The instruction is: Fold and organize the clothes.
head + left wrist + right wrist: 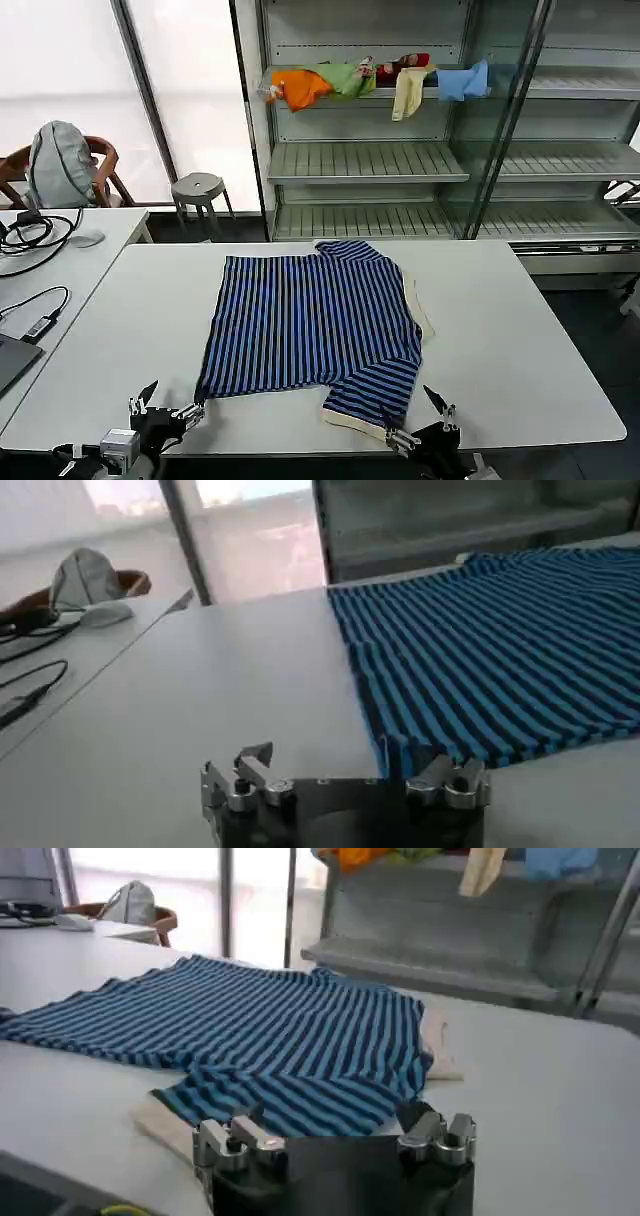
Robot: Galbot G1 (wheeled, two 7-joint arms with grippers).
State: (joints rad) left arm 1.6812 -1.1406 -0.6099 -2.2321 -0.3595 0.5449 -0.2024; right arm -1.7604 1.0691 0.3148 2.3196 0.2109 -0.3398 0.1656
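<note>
The blue and black striped shirt lies spread on the white table, collar toward the right. Its right side is the collar end, with cream trim showing along that edge. A cream-trimmed sleeve points to the near edge. My left gripper is open at the table's near edge, just left of the shirt's near left hem corner. In the left wrist view that gripper is empty, with the hem corner just beyond its right finger. My right gripper is open at the sleeve's end. In the right wrist view that gripper faces the sleeve.
A metal shelf unit behind the table carries orange, green, yellow and light-blue garments. A side table at the left holds cables and a laptop. A grey stool and a chair with a grey bag stand beyond.
</note>
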